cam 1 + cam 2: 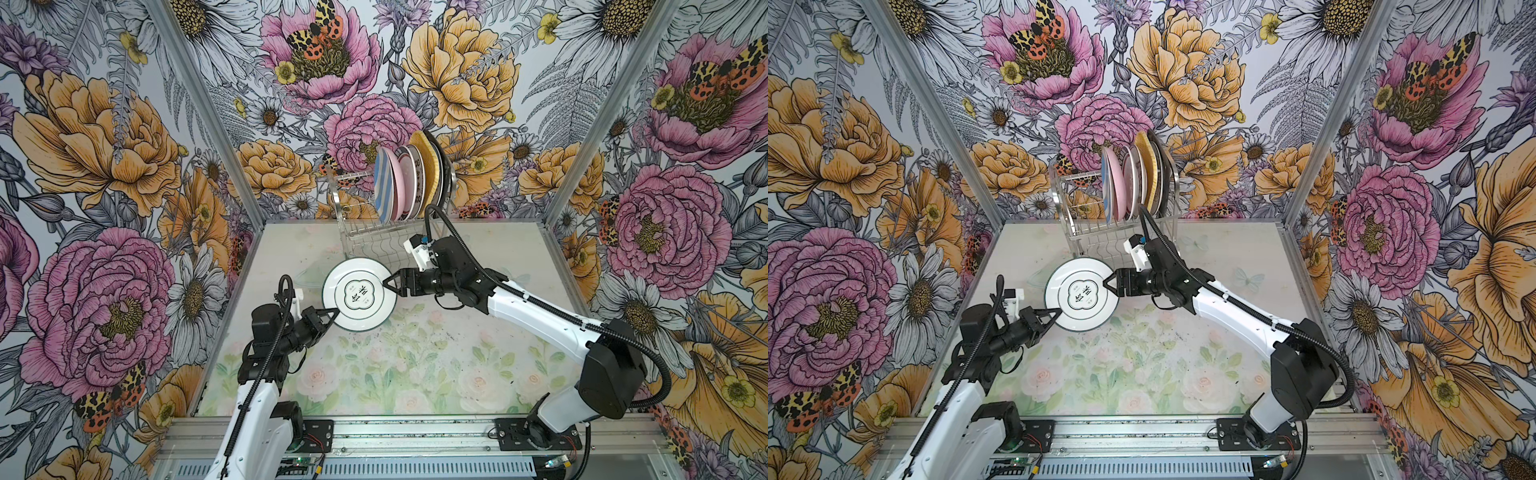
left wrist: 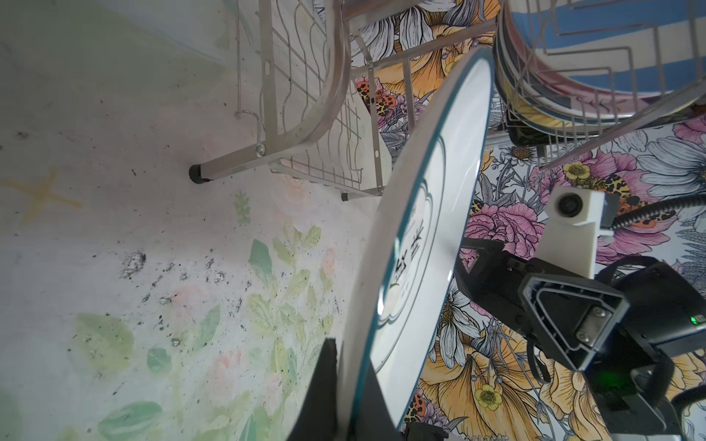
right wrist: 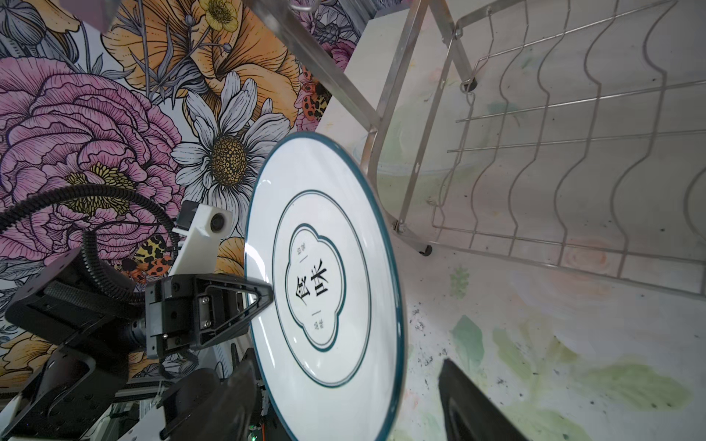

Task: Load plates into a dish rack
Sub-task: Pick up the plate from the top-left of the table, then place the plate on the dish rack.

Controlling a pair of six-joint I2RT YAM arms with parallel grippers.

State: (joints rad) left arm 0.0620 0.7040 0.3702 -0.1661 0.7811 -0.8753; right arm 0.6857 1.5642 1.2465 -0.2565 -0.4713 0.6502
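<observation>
A white plate [image 1: 358, 294] [image 1: 1081, 294] with a teal rim and black characters hangs tilted above the table, in front of the dish rack [image 1: 374, 232] [image 1: 1096, 232]. My left gripper [image 1: 336, 312] [image 1: 1057, 313] [image 2: 347, 366] is shut on its near-left rim. My right gripper [image 1: 386, 284] [image 1: 1105, 284] [image 3: 344, 382] is open, its jaws standing wide on either side of the opposite rim, apart from the plate [image 3: 328, 275]. Several plates [image 1: 409, 183] [image 1: 1133, 178] stand upright at the right end of the rack's upper tier.
The rack's upper slots to the left of the standing plates [image 2: 611, 57] hold nothing, as does its wavy lower shelf [image 3: 573, 152]. A faint clear glassy shape [image 1: 308, 275] lies on the table left of the held plate. Flowered walls enclose the table.
</observation>
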